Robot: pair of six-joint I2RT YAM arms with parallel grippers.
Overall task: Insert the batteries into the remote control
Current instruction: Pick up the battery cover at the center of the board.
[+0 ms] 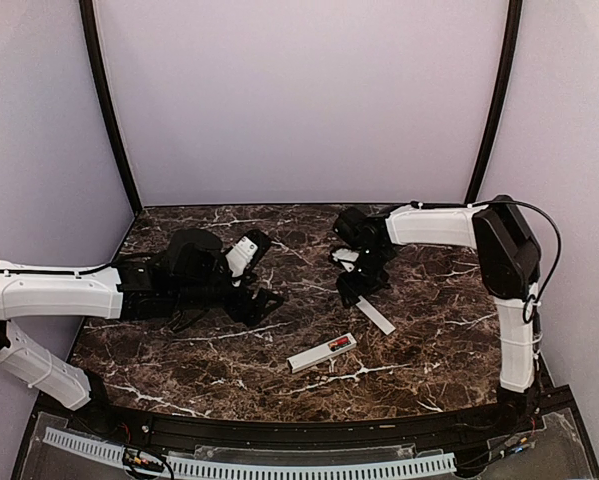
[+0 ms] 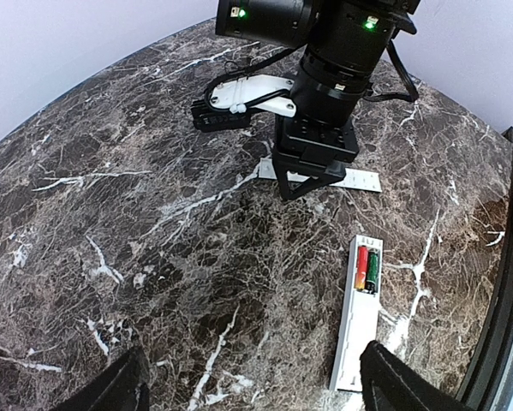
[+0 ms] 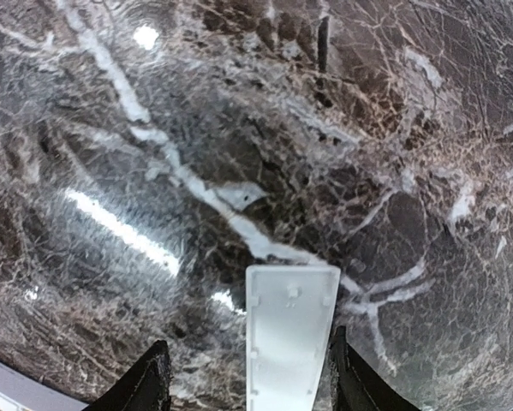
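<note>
Loading near complete. Two batteries (image 2: 367, 269), one red and one green in my left wrist view, lie side by side in the uncovered end of the remote (image 2: 352, 342). I judge both seated, with only the cover (image 3: 290, 334) left off. The remote lies flat on the tabletop (image 1: 179, 350) near the front edge, between the arms. Its long axis runs lower left to upper right in the top view, battery end toward the right arm. Left hand (image 2: 254, 355): wide open, empty. Right hand (image 3: 249, 347): partly open, astride the cover, a gap showing on one side.
</note>
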